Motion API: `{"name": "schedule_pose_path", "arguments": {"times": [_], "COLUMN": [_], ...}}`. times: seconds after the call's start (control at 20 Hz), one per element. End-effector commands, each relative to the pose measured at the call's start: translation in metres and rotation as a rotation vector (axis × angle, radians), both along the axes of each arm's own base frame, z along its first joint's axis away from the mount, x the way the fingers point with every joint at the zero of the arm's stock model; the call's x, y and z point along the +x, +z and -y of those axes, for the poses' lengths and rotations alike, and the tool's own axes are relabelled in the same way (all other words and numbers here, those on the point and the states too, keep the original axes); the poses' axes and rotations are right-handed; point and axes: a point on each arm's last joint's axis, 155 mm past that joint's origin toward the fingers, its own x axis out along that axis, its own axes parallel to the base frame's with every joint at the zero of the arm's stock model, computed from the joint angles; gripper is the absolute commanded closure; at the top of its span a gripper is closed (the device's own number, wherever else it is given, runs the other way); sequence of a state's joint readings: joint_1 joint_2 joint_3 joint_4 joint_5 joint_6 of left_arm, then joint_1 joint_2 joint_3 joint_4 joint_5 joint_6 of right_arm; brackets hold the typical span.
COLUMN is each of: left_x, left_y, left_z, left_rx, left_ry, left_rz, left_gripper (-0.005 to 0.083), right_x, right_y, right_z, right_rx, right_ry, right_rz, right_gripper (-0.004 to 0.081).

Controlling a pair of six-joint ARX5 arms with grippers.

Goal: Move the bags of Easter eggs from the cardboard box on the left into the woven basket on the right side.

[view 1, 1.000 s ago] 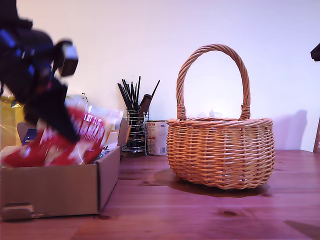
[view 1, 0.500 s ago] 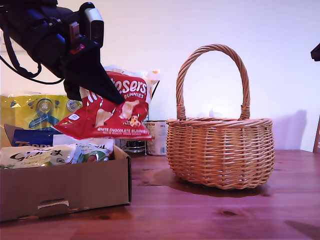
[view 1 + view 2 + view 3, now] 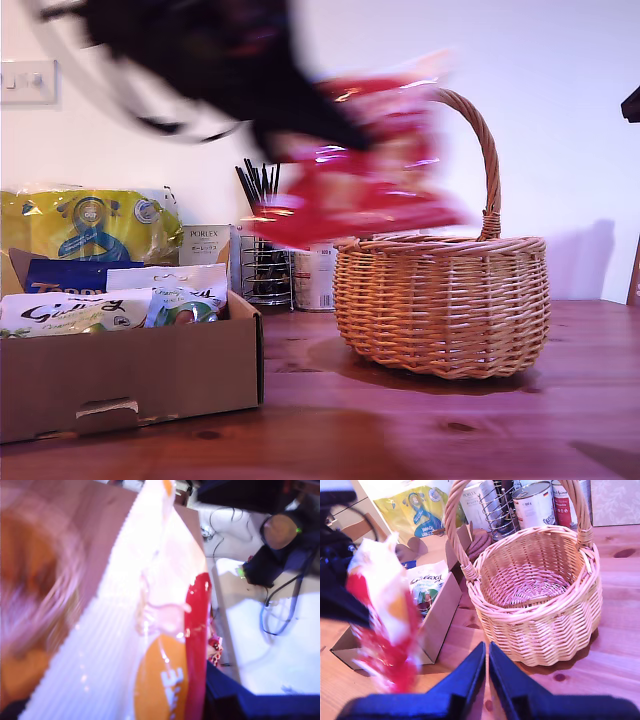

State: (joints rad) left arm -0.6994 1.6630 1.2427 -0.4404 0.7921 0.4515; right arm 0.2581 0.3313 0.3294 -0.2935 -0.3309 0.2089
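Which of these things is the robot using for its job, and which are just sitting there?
For the job:
- red bag, held by my first gripper
- Galaxy bags
- blue Terry's bag
- cardboard box
- woven basket

Just lying about:
- yellow pack
- Porlex carton
- wire holder
- tins

My second gripper (image 3: pixel 486 677) — dark blue tapered fingers (glossy); an arm (image 3: pixel 200 50) — black, blurred.

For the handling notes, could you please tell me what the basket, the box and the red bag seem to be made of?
Basket: woven tan wicker, apparently natural cane, with visible strands and a twisted handle; matte.
Box: plain brown cardboard, likely corrugated; dull surface, folded flaps and a cut tab slot.
Red bag: probably thin plastic film, glossy; bright highlights show despite motion blur, and a ribbed seal strip appears in my first wrist view.
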Motion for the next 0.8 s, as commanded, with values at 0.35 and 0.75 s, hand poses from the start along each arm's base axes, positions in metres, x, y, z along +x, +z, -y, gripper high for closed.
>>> {"name": "schedule_pose_path", "arguments": {"times": [0.35, 0.75], "left_x": [0.083, 0.112], "left_y": [0.065, 0.026], "left_z": [0.049, 0.075], "left_rx": [-0.136, -0.163], "left_ry": [0.342, 0.393], "left_rz": [0.552, 0.594], "left_gripper": [0.0750, 0.0750], "right_x": [-0.011, -0.012], "right_y": [0.003, 0.026], "right_z": [0.001, 0.006], "right_rx": [-0.020, -0.080], "right_ry": [0.009, 0.005], "right_rz": [-0.063, 0.010], "right_gripper": [0.0782, 0.0782]}}
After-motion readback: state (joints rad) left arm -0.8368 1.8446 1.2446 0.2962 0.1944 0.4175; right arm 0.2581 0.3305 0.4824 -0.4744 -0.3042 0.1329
